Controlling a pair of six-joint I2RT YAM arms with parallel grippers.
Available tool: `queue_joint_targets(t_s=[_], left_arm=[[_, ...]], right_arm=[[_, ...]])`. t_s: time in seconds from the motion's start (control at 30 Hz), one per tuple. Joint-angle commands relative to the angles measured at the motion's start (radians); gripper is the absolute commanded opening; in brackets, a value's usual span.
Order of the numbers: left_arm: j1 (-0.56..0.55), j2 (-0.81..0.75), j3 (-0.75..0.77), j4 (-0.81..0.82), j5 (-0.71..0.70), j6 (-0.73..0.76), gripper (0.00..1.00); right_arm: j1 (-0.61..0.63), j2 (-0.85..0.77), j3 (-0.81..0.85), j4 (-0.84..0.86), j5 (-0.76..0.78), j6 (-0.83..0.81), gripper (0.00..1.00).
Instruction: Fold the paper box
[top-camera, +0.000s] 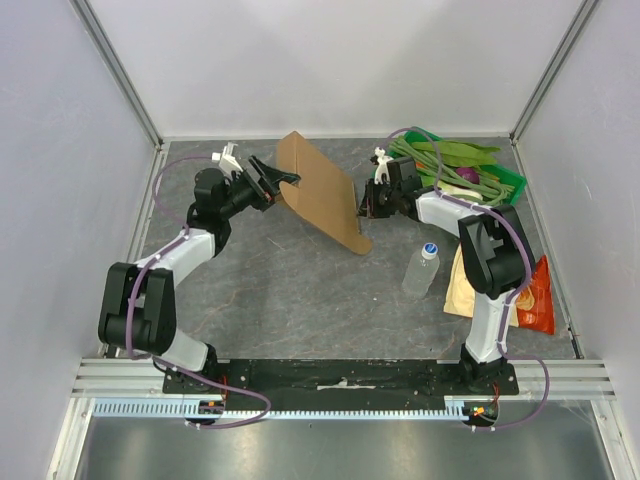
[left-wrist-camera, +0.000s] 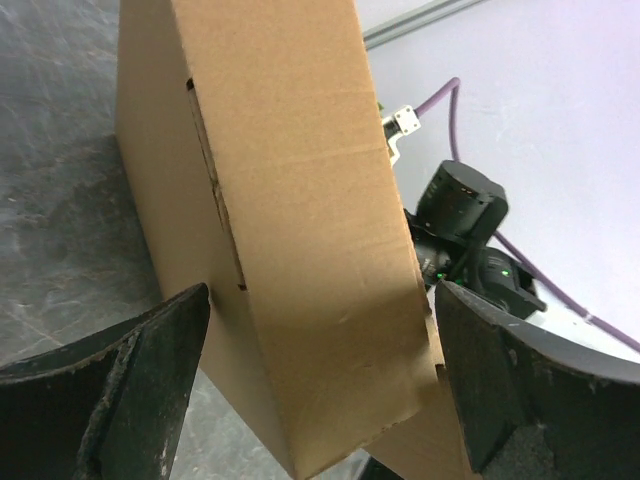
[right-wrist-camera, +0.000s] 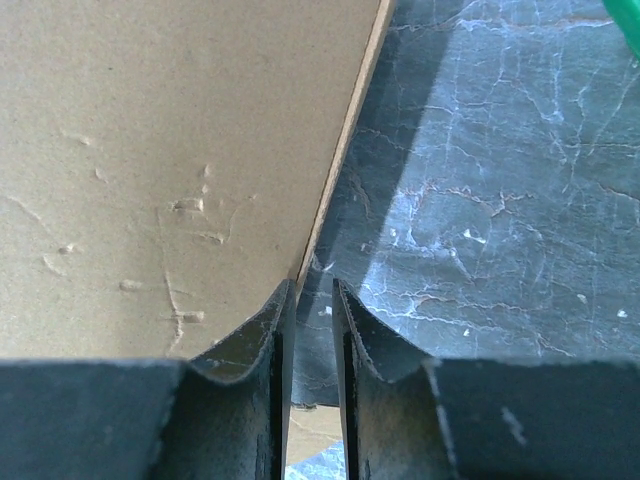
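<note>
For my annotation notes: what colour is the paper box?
The paper box is plain brown, no print; clearest in the left wrist view.

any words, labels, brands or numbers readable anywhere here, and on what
No text can be read in any view.
paper box: plain brown, unprinted.
snack bag: coloured print, too small and blurred to read.
plastic bottle: no legible label.

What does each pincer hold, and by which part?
The left pincer is open, straddling a folded corner of the paper box, gripping nothing. The right pincer is nearly shut at the box's edge; whether it pinches cannot be told.
</note>
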Motion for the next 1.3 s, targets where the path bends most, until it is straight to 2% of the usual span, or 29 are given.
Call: queue_joint_targets(t_s=[0.0, 0.13, 0.23, 0.47, 0.73, 0.83, 0.87, 0.97, 1.0, 1.07, 1.1, 1.13, 1.23, 1.27], left_arm=[[-0.016, -0.063, 0.093, -0.282, -0.090, 0.238, 1.00], [-0.019, -0.052, 0.144, -0.355, -0.086, 0.286, 1.00], [-0.023, -0.058, 0.138, -0.312, -0.066, 0.269, 1.00], [-0.023, -0.037, 0.190, -0.321, 0.011, 0.271, 1.00], [-0.031, 0.005, 0.250, -0.460, -0.017, 0.352, 0.97], [-0.031, 0.005, 0.244, -0.471, -0.015, 0.349, 0.87], [-0.031, 0.000, 0.244, -0.477, -0.027, 0.349, 0.79], [-0.029, -0.017, 0.248, -0.523, -0.058, 0.347, 0.70], [-0.029, -0.020, 0.255, -0.535, -0.063, 0.343, 0.68], [-0.029, -0.035, 0.261, -0.569, -0.076, 0.335, 0.61], [-0.028, -0.038, 0.267, -0.600, -0.090, 0.321, 0.56], [-0.026, -0.043, 0.268, -0.617, -0.101, 0.307, 0.43], [0.004, -0.055, 0.261, -0.658, -0.090, 0.246, 0.31], [0.010, -0.057, 0.258, -0.666, -0.080, 0.229, 0.30]], right_arm=[[0.017, -0.014, 0.047, -0.022, 0.015, -0.025, 0.28], [0.015, -0.016, 0.059, -0.023, 0.009, -0.024, 0.28], [0.020, -0.017, 0.063, -0.026, 0.014, -0.028, 0.28], [0.035, -0.035, 0.075, -0.051, 0.040, -0.068, 0.28], [0.086, -0.040, 0.127, -0.108, 0.096, -0.128, 0.29], [0.104, -0.043, 0.147, -0.132, 0.126, -0.153, 0.31], [0.113, -0.048, 0.148, -0.135, 0.133, -0.163, 0.31], [0.130, -0.080, 0.147, -0.138, 0.170, -0.209, 0.38], [0.135, -0.106, 0.144, -0.138, 0.166, -0.229, 0.44], [0.161, -0.155, 0.138, -0.138, 0.167, -0.295, 0.50], [0.178, -0.175, 0.127, -0.137, 0.167, -0.324, 0.59], [0.197, -0.193, 0.118, -0.132, 0.193, -0.385, 0.63], [0.314, -0.285, 0.037, -0.067, 0.251, -0.484, 0.81], [0.375, -0.334, 0.008, -0.040, 0.315, -0.531, 0.86]])
